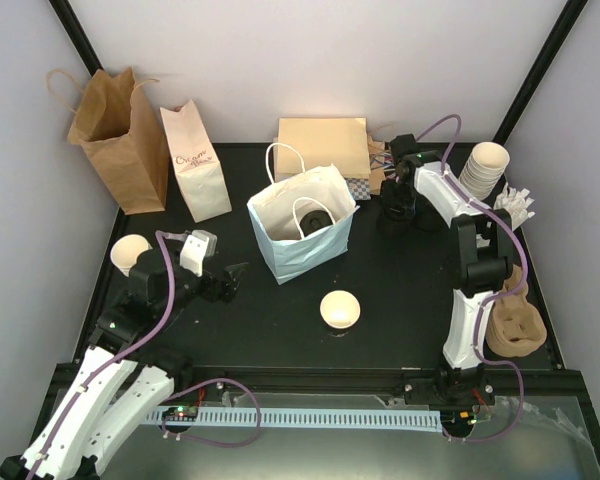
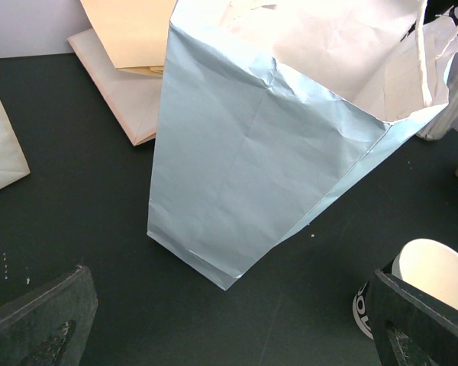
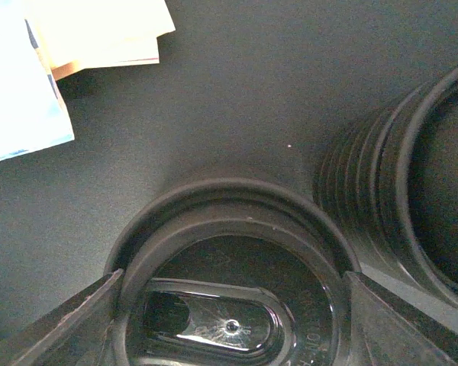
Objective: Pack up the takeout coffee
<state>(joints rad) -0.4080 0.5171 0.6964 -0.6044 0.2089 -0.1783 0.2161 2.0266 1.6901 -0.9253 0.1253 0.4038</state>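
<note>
Coffee cup [image 1: 340, 310] lidless on counter [image 1: 410, 290] near front of blue bag [image 1: 298, 262], not yet capped or bagged; left gripper [image 1: 232, 282] spread wide beside it, empty; right gripper [image 1: 393, 215] low astride top black lid [image 3: 237, 229] of stack, flanking its rim, pinch impossible to call.

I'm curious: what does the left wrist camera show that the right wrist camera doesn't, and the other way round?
Only the left wrist view shows the light blue bag with its whole side and open top, a cream paper cup with no lid near it, and the edge of a white bag. Only the right wrist view shows a black lid close up, with a stack of black lids to its right. Both show the black tabletop, part of the blue bag, and the cream box behind.
</note>
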